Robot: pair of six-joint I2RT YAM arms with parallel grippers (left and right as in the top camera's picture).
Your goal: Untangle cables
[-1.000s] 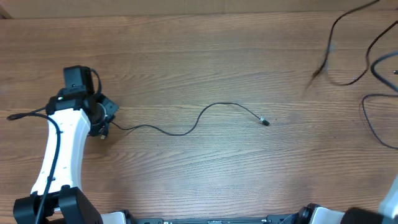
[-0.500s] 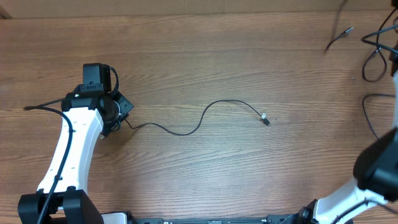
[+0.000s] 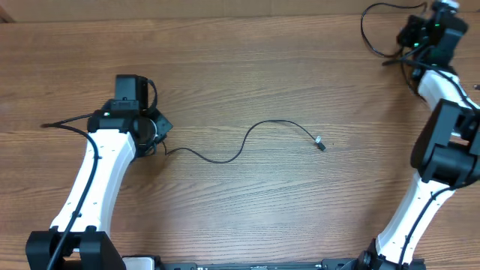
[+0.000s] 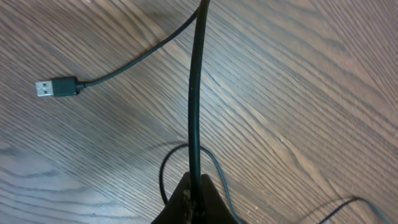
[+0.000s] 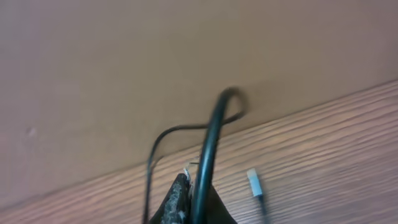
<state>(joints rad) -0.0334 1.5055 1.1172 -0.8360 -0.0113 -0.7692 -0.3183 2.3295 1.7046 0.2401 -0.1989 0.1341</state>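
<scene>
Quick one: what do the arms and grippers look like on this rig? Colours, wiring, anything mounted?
The left arm and right arm match, with smooth white links and black joints and bases. A thin black wire runs along the left arm, and a black camera box sits at its wrist. The left gripper and right gripper have dark, tapered fingers.

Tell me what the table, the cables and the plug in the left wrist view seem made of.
Table: wood or wood-look laminate, matte; brown grain lines run across it.
Cables: black, smooth, faintly glossy jacket, likely rubber or plastic; they bend in soft curves.
Plug: bright metal shell, probably steel, in a black moulded plastic-looking grip.
</scene>
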